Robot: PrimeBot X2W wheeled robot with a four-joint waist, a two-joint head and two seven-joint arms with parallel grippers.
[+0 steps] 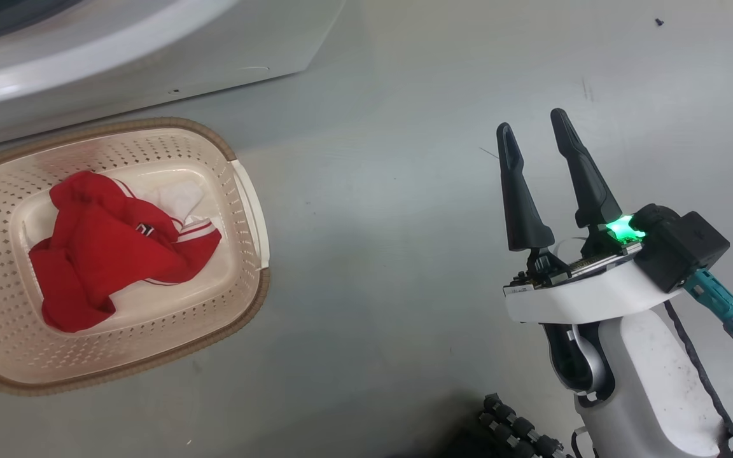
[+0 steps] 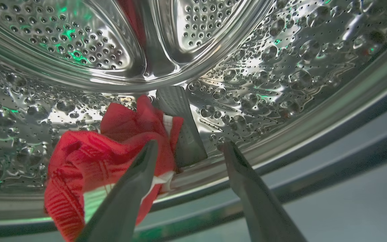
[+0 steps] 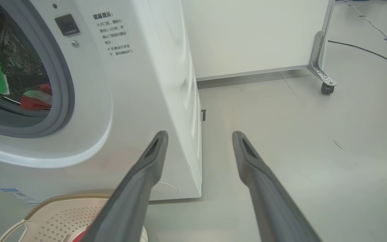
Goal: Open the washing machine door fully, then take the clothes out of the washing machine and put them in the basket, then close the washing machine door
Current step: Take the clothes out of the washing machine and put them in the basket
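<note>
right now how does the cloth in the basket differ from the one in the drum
The basket cloth lies in the basket; the drum cloth at the drum's front lip. The open left claw points at the drum cloth; the right claw is away from the basket cloth. Both: crumpled red, white trim.

My right gripper (image 3: 199,136) has its two dark fingers spread wide, nothing between them, over the grey floor (image 3: 297,141). At ten o'clock stands the washing machine (image 3: 129,84), with its round opening at nine o'clock and the clothes (image 3: 37,97) lying red inside. The basket (image 3: 62,205) sits at seven o'clock, just before the machine's front. At one o'clock a white panel (image 3: 247,33) rests on a castor (image 3: 326,88).
</note>
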